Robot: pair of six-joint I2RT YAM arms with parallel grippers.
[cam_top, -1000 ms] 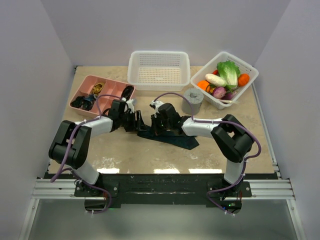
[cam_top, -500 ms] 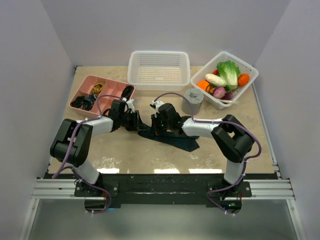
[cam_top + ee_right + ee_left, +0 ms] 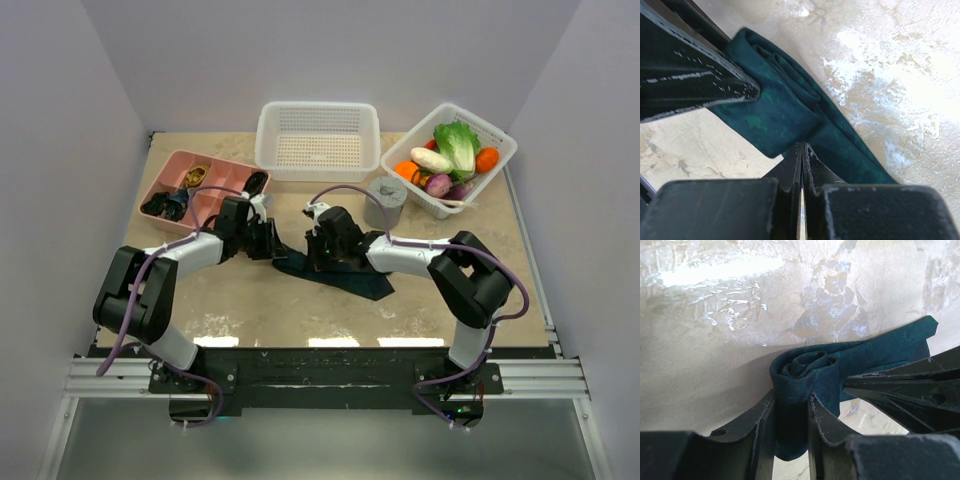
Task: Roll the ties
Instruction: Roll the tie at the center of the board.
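The table (image 3: 300,305) bears the tie (image 3: 350,280) at its middle, lying between the two arms, its flat dark green band running off toward the right arm's side and its other end wound into a small coil (image 3: 805,365). The left gripper (image 3: 792,400) pinches that coil from both sides, a finger on each flank and the spiral standing just above the tips. The right gripper (image 3: 801,147) has its fingers pressed together with no cloth showing between them, the tips at the edge of the folded band just beside the coil. The step in hand looks like winding more band onto the coil. To do it well, the left wrist should turn the coil along the band, low over the table, gripping firmly enough that the inner turns, which look a little loose, do not spring open, yet not so hard that the spiral is flattened. The right tips would serve best pressing the flat band down just ahead of the coil, so the cloth feeds in taut and square and the layers do not slide sideways
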